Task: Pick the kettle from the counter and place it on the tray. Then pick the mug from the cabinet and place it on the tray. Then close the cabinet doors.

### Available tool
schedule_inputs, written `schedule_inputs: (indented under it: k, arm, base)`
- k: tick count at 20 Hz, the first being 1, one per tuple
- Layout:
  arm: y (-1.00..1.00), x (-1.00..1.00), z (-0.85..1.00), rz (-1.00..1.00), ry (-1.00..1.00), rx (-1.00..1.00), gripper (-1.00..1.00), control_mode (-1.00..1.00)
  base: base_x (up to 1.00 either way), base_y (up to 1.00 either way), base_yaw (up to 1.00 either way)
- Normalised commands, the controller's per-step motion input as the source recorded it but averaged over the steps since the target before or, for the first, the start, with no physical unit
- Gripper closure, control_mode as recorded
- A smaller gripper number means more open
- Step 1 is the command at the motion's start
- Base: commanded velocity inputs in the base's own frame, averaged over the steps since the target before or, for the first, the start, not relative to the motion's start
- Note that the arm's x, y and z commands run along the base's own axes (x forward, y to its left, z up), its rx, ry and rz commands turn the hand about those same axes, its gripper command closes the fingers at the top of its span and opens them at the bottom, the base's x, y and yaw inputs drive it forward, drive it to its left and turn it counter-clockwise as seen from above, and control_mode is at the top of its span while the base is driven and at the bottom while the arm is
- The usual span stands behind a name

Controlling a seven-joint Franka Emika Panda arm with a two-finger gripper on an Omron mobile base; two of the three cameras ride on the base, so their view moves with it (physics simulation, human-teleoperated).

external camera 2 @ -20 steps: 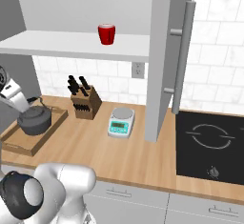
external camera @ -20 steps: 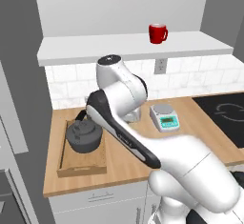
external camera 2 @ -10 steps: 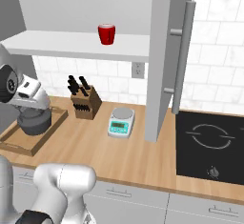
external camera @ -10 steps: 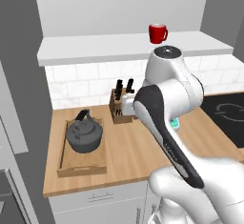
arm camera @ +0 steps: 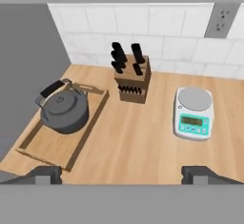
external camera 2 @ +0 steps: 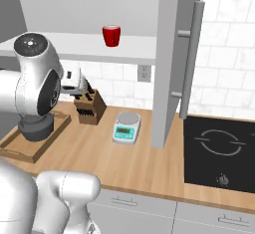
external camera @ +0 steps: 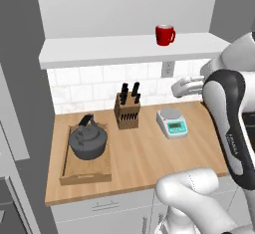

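The dark grey kettle (external camera: 88,139) sits upright in the wooden tray (external camera: 84,172) at the left end of the counter (external camera: 144,158), with nothing touching it. In the hand view the kettle (arm camera: 63,108) rests in the tray (arm camera: 71,147) at lower left. The red mug (external camera: 165,34) stands on the cabinet shelf (external camera: 99,49); from the right it is the mug (external camera 2: 111,35). My gripper (external camera: 178,88) hangs open and empty below the shelf, above the counter and right of the knife block. Its fingertips (arm camera: 46,174) stand far apart. One cabinet door (external camera 2: 174,54) stands open.
A wooden knife block (external camera: 127,109) and a small kitchen scale (external camera: 172,122) stand at the back of the counter. A black hob (external camera 2: 224,151) lies to the right. The open door's bar handle (external camera 2: 191,58) juts out over the counter.
The arm has swung away from the kettle on the tray, rising and moving right to hover under the shelf. The kettle stayed in the tray. The jaws remained open.
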Motion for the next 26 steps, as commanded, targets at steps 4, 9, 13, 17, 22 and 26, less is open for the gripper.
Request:
schedule_inputs:
  k: [4, 9, 13, 17, 22, 26]
  arm:
    - [-0.52, 0.41, 0.66, 0.18, -0.31, 0.11, -1.00, -1.00]
    - [-0.19, 0.60, 0.45, 0.07, -0.09, 0.05, -1.00, -1.00]
    - [0.00, 0.73, 0.08, 0.00, 0.09, 0.00, -1.00, -1.00]
    - [-0.07, 0.36, 0.01, 0.00, 0.14, 0.00, -1.00, -1.00]
    - [-0.07, 0.10, 0.00, 0.00, 0.01, 0.00, -1.00, -1.00]
    - [-0.02, 0.44, 0.17, 0.00, 0.11, 0.00, -1.00, -1.00]
  base:
    - [0.00, 0.00, 0.00]
    - [0.00, 0.00, 0.00]
    - [0.00, 0.00, 0.00]
    - [0.00, 0.00, 0.00]
    - [0.00, 0.00, 0.00]
    - [0.00, 0.00, 0.00]
